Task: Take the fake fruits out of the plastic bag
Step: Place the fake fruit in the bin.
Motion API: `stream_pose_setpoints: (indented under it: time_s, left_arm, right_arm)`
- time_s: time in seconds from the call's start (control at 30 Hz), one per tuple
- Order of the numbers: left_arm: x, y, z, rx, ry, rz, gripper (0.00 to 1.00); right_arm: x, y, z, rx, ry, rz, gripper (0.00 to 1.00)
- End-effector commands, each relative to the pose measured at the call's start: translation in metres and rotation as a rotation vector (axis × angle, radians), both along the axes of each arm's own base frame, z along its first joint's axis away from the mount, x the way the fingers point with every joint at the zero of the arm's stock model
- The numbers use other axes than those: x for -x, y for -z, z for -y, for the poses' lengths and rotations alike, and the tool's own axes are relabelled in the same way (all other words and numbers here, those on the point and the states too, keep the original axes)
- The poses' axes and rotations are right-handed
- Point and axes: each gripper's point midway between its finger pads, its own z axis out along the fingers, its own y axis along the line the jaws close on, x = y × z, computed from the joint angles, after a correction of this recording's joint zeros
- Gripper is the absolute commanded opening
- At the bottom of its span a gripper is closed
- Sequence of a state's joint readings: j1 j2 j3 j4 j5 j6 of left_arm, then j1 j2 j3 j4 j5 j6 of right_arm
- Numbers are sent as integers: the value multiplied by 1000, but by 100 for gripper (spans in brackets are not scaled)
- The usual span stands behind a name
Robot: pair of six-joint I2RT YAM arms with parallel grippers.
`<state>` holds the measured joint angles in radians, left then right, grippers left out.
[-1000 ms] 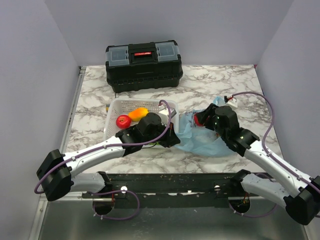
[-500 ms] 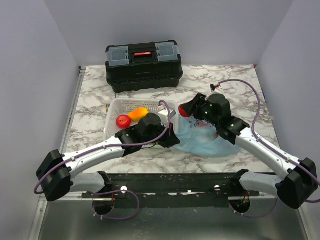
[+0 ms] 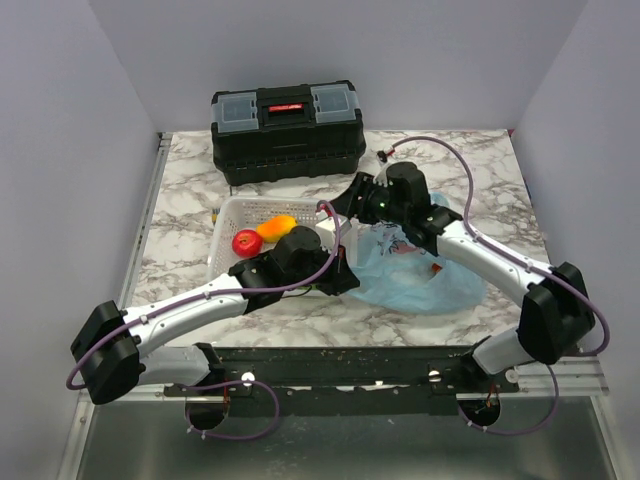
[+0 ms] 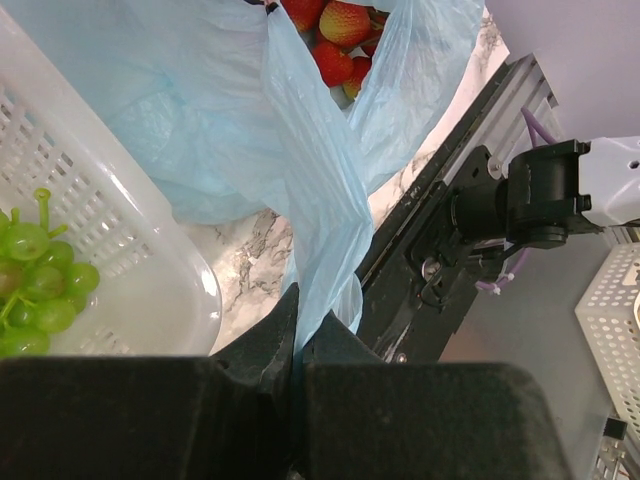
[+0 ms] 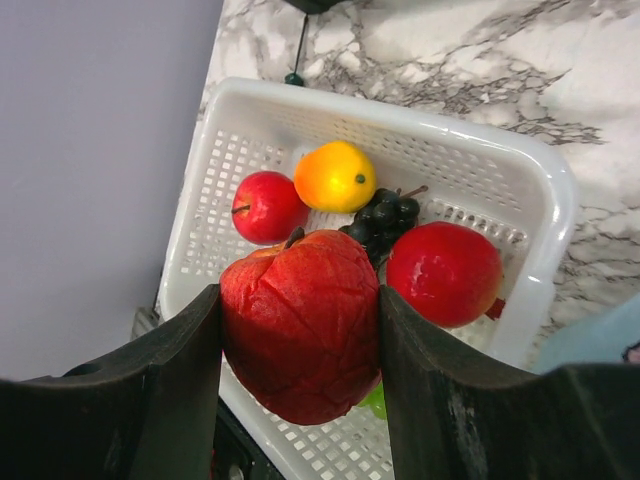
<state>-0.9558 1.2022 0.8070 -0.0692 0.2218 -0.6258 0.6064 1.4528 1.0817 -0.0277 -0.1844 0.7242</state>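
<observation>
The light-blue plastic bag (image 3: 415, 280) lies right of the white mesh basket (image 3: 228, 215). My left gripper (image 3: 345, 277) is shut on a fold of the bag's edge (image 4: 310, 230); the fold runs between the closed jaws (image 4: 297, 345). Red strawberries (image 4: 335, 45) lie inside the bag. My right gripper (image 3: 352, 202) hovers over the basket's right end, shut on a wrinkled red apple (image 5: 300, 335). Below it in the basket (image 5: 545, 200) lie a small red apple (image 5: 268, 205), an orange-yellow fruit (image 5: 336, 176), a dark grape bunch (image 5: 385, 222) and a round red fruit (image 5: 445, 272).
A black toolbox (image 3: 287, 133) stands at the back of the marble table. Pale green grapes (image 4: 35, 290) lie in the basket's near end. The metal rail (image 3: 340, 365) with the arm bases runs along the table's front edge.
My right arm has swung left from above the bag to above the basket, carrying the red apple. The left gripper has stayed put, still shut on the bag.
</observation>
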Motion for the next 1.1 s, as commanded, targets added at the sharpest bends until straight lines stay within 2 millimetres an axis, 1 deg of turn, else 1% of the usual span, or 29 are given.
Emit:
stream_pose_setpoints:
  time_s: [0.0, 0.13, 0.23, 0.37, 0.47, 0.63, 0.67, 0.8, 0.93, 1.07]
  left_arm:
    - [4, -5, -2, 17, 9, 5, 0]
    - [5, -5, -2, 17, 9, -1, 0]
    - [3, -6, -1, 18, 6, 4, 0]
    - [4, -9, 0, 23, 12, -1, 0]
    - [3, -10, 1, 23, 10, 1, 0]
    - [3, -12, 0, 26, 6, -3, 0]
    - [4, -12, 0, 25, 6, -3, 0]
    - [4, -11, 0, 22, 3, -9, 0]
    - [4, -10, -1, 22, 1, -13, 0]
    - [4, -10, -2, 18, -4, -13, 0]
  right_arm:
    - [1, 3, -23, -32, -117, -31, 1]
    - [3, 14, -42, -46, -198, -77, 1]
    - [5, 25, -57, -39, -263, -101, 5]
    - [6, 39, -72, 8, -299, -122, 7]
    - [7, 44, -82, 21, -327, -124, 10]
    - [11, 55, -101, 43, -381, -144, 17]
    - [10, 59, -103, 51, -386, -147, 18]
    - [7, 65, -118, 64, -407, -150, 22]
    - [5, 70, -131, 68, -427, -153, 29]
    - [4, 80, -140, 79, -436, -171, 35]
